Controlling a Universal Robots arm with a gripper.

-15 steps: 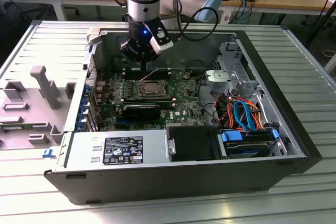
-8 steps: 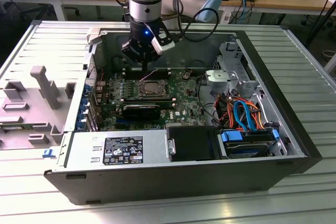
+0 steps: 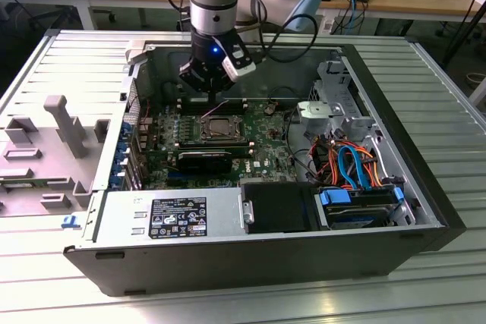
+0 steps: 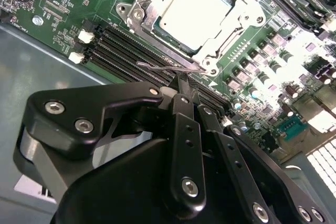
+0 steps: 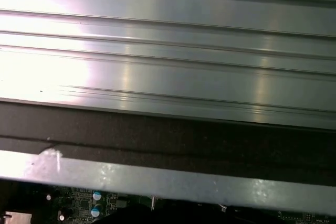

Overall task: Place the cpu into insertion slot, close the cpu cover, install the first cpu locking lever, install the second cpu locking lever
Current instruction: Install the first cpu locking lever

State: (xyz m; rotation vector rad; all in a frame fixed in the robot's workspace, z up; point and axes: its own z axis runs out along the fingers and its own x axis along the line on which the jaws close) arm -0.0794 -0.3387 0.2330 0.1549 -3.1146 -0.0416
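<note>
Behind gripper [image 4: 181, 85], fingertips pinched; lever [image 4: 170, 68] contact prob. hidden.

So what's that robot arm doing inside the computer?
It is working the lever that holds a chip in the computer's main board. The chip already sits in its socket with the metal cover closed over it. The arm's tool is right beside a thin wire lever at the socket's edge, with its fingertips close together.
</note>
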